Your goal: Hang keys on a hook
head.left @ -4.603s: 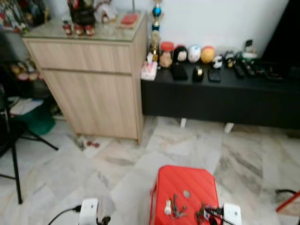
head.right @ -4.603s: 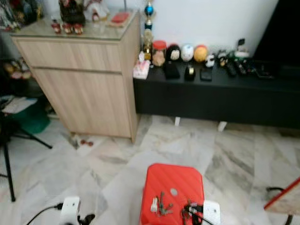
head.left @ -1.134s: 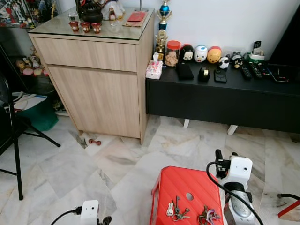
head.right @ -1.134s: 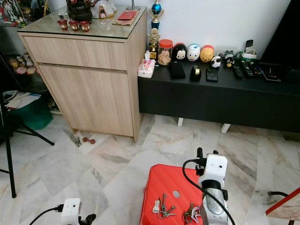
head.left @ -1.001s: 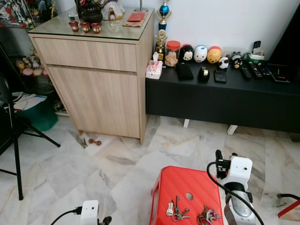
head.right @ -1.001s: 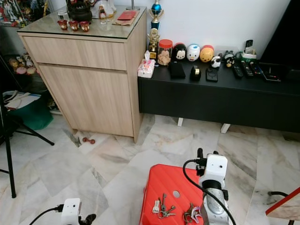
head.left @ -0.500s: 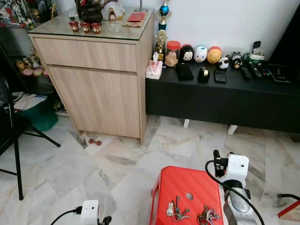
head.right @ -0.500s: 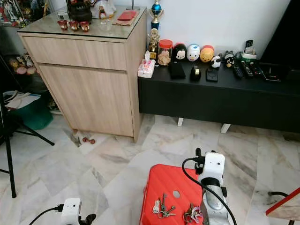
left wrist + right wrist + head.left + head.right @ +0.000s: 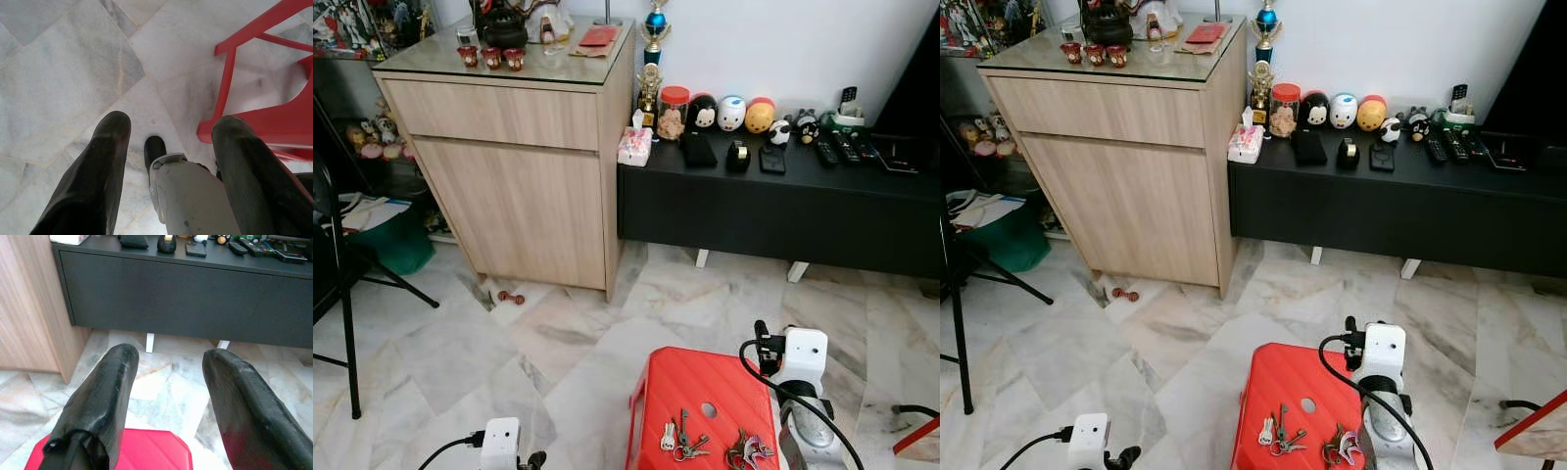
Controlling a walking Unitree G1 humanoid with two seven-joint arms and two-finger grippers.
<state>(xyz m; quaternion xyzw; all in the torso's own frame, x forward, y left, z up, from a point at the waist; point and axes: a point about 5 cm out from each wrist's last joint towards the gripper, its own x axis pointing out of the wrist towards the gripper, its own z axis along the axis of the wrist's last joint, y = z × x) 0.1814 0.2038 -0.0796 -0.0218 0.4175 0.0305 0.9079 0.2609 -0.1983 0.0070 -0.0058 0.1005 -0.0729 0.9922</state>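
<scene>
Right gripper, fingers spread and empty, has stayed at nearly the same height over the red stool since 1 s ago, 2 key bunches lying below and behind its fingertips; left gripper hangs open, idle; pickup pending.

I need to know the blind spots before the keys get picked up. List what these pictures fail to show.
- Hook: none can be made out in any view.
- Right pincer: open in its wrist view; in the eye views the arm is cut by the bottom edge.
- Key bunches and on the red stool: too small to count keys.
- Stool front: cut off by the bottom edge.
- Left pincer: open, over floor.
</scene>
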